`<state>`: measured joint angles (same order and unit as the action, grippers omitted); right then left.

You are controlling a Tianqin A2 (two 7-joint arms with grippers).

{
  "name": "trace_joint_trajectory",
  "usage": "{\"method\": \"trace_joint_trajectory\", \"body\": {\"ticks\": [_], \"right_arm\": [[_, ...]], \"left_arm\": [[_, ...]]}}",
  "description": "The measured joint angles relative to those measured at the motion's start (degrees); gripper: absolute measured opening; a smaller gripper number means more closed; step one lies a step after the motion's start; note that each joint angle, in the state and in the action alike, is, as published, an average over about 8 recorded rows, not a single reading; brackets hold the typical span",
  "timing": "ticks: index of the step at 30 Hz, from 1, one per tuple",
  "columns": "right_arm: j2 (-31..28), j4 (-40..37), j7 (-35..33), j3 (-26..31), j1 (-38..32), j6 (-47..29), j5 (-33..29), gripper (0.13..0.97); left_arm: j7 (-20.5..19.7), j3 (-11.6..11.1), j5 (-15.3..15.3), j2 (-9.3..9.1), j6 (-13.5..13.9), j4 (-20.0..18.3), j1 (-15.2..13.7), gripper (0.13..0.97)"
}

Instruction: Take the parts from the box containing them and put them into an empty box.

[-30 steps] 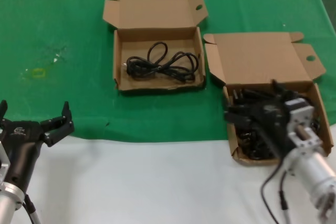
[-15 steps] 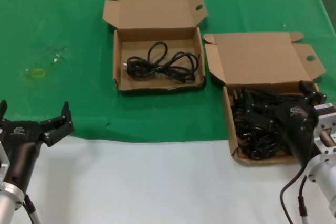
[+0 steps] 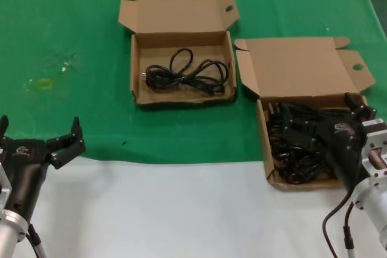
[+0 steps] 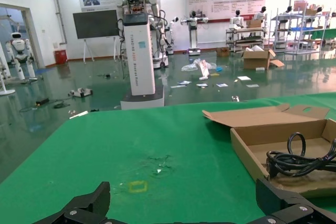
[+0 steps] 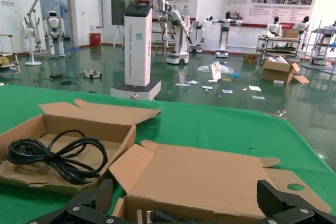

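Right pincer (image 3: 358,112) is over the box containing them (image 3: 268,137), the taller-lidded carton sitting at about four o'clock on the bench (image 3: 181,209). Its black fingers (image 3: 363,110) are spread wide, hovering well above the pile of black cable parts (image 3: 296,143) heaped inside, and no fingertip is actually touching a cord. Nothing is gripped. The lid of that carton stands back toward twelve o'clock, round hole in its side flap showing.

Over at about twelve o'clock from the bench centre sits the other carton, an empty box (image 3: 138,67) by name, though it has one coiled black cable (image 3: 186,75) lying flat on its floor. Its short wide lid is folded back, flaps flared. The two cartons sit just beside each other, near corners almost meeting, both on the green mat (image 3: 72,40) that covers the far half of the bench.

Left pincer (image 3: 37,140) is parked at eight o'clock, high over the edge where green meets white, fingers splayed wide and holding nothing. In its wrist view the fingertips frame a small yellow mark (image 4: 138,186) on the mat, with the cable carton off to the side.
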<state>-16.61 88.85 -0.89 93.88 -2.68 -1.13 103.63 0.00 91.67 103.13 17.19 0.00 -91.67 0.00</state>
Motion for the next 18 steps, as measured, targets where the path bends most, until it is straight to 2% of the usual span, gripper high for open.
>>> {"method": "trace_joint_trajectory", "body": {"ticks": [18], "right_arm": [[0.00,0.00,0.00,0.00,0.00,0.00,0.00,0.966]], "left_arm": [[0.00,0.00,0.00,0.00,0.00,0.00,0.00,0.966]]}}
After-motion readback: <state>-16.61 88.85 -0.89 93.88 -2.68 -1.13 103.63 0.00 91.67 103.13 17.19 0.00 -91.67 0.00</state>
